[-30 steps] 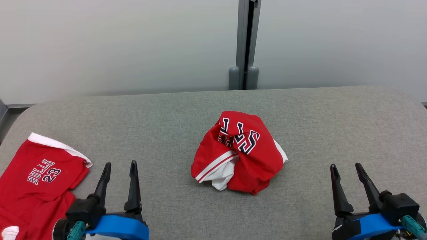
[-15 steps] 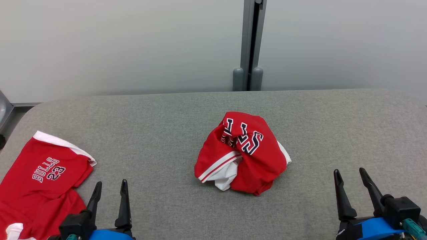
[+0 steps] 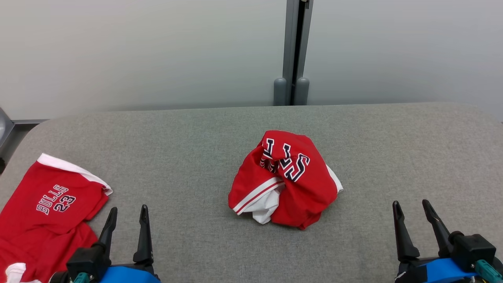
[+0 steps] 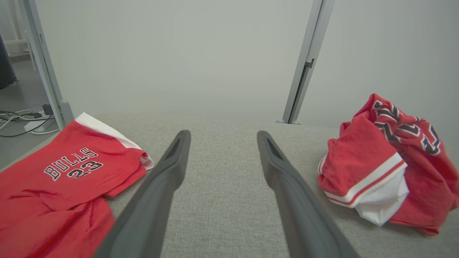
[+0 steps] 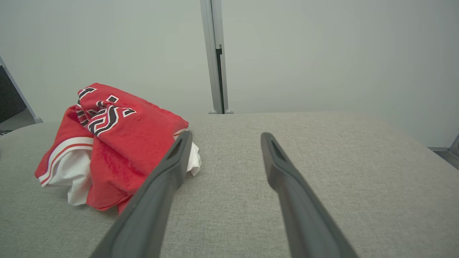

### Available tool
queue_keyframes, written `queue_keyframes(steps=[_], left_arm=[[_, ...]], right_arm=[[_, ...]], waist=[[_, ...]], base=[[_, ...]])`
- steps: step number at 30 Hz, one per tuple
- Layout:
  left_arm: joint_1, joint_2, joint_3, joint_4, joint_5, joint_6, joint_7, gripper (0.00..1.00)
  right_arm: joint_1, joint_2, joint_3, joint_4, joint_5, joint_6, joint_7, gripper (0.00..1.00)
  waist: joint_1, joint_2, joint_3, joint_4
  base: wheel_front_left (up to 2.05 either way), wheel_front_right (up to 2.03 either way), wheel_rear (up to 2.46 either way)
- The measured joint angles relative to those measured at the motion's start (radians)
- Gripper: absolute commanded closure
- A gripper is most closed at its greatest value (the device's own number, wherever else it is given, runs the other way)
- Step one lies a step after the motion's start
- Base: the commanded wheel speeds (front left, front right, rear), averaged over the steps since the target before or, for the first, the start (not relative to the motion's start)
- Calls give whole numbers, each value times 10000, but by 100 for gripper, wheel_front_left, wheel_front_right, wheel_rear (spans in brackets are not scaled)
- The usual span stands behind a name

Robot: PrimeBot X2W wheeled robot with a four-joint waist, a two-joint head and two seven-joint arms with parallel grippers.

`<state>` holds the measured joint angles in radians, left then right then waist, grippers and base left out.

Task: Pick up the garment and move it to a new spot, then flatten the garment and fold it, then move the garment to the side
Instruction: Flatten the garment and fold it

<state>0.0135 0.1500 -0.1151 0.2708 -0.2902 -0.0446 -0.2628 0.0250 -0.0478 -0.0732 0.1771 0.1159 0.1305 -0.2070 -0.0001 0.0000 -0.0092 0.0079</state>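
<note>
A crumpled red and white garment (image 3: 285, 179) with dark lettering lies bunched in the middle of the grey table (image 3: 188, 141). It sits at the right of the left wrist view (image 4: 383, 161) and at the left of the right wrist view (image 5: 114, 143). My left gripper (image 3: 128, 210) stands open at the lower left, well short of the garment and empty. My right gripper (image 3: 410, 205) stands open at the lower right, also apart from it, nothing between its fingers. The open left gripper (image 4: 222, 135) and right gripper (image 5: 226, 135) rise from their wrist views' bottom edges.
A second red garment (image 3: 47, 212) marked BULLS 23 lies flat at the table's left edge, close to my left gripper. It also shows in the left wrist view (image 4: 68, 179). A grey post (image 3: 292, 51) and pale wall stand behind the table.
My left gripper has drawn back toward the near edge and a little left. The right gripper has stayed in place. The camera shifted a little; the garments lie as before.
</note>
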Motion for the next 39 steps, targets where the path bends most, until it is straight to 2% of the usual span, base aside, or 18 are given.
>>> queue_keyframes(steps=[5, 8, 13, 17, 22, 32, 33, 34, 36, 37, 39], left_arm=[[-2, -33, 38, -54, 29, -46, 0, 0], [-112, -56, 48, -107, 33, -86, 0, 0], [-480, -182, -15, -234, 92, -176, 0, 0], [-869, -253, -178, -326, 178, -263, -2, 0], [-1377, -284, -337, -407, 276, -378, -2, 0], [-1629, -407, -598, -199, 353, -533, -2, 0], [-1629, -418, -598, -174, 353, -537, 0, 0], [-1625, -420, -594, -155, 353, -543, -2, 0], [-1615, -428, -591, -115, 353, -546, -2, 0], [-1610, -426, -589, -88, 355, -548, -2, 0], [-1592, -428, -583, -63, 353, -579, -2, 0]], right_arm=[[-65, -2, 111, 27, 42, 0, 12, 0], [-700, -2, 213, -104, 282, 0, 303, 0], [-2223, 0, 430, 253, 403, 0, 2347, 0], [-3642, -4, 311, 1264, 222, 0, 4098, 0], [-5099, -100, 33, 3091, 29, 0, 5375, 0], [-6169, -683, 441, 6148, -134, 0, 5668, 0], [-6212, -729, 504, 6335, -128, 0, 5653, 5], [-6307, -771, 520, 6543, -73, 0, 5649, 39], [-6381, -765, 606, 6838, 48, 0, 5496, 84], [-6381, -752, 671, 6936, 134, 2, 5436, 100], [-6381, -731, 748, 7016, 247, 2, 5329, 100]], waist=[[0, 0, 132, -6], [0, 0, 321, -37], [0, 0, 699, 33], [1, 0, 1089, 184], [3, 0, 1608, 544], [3, 0, 2104, 1580], [2, 0, 2098, 1643], [3, 0, 2079, 1675], [2, 0, 2003, 1681], [2, 0, 1949, 1684], [2, 0, 1880, 1685]], base=[[0, 0, 0], [0, 0, 0], [0, 0, 0], [0, 0, 0], [0, 0, 0], [0, 0, 0], [0, 0, 0], [0, 0, 0], [0, 0, 0], [0, 0, 0], [0, 0, 0]])
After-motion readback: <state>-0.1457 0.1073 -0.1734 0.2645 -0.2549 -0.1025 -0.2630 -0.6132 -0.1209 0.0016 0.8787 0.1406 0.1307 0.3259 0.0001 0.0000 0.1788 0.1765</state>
